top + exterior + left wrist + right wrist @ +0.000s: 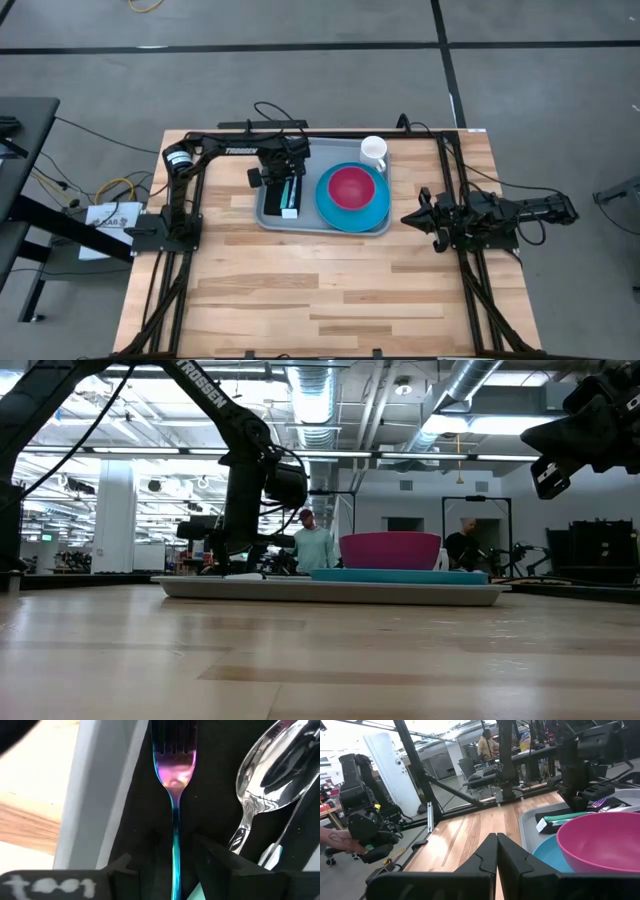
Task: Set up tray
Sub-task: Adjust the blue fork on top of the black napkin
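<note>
The grey-blue tray (275,222) lies flat on the wooden table, also seen edge-on in the low view (330,592). On it sit a round blue plate (377,212) carrying a magenta bowl (352,187), and a black napkin (215,785) with an iridescent fork (174,775) and a silver spoon (270,770). My left gripper (285,185) hovers low over the tray's left part, open; its fingers (167,849) stand on either side of the fork's handle without touching it. My right gripper (408,218) is shut (496,837), waiting right of the tray.
A white mug (373,152) stands in the tray's far right corner. A teal-handled utensil (570,816) lies on the napkin beside the fork. Bare wood stretches over the table's near half. People stand in the room beyond (313,545), and a hand (335,842) shows off the table.
</note>
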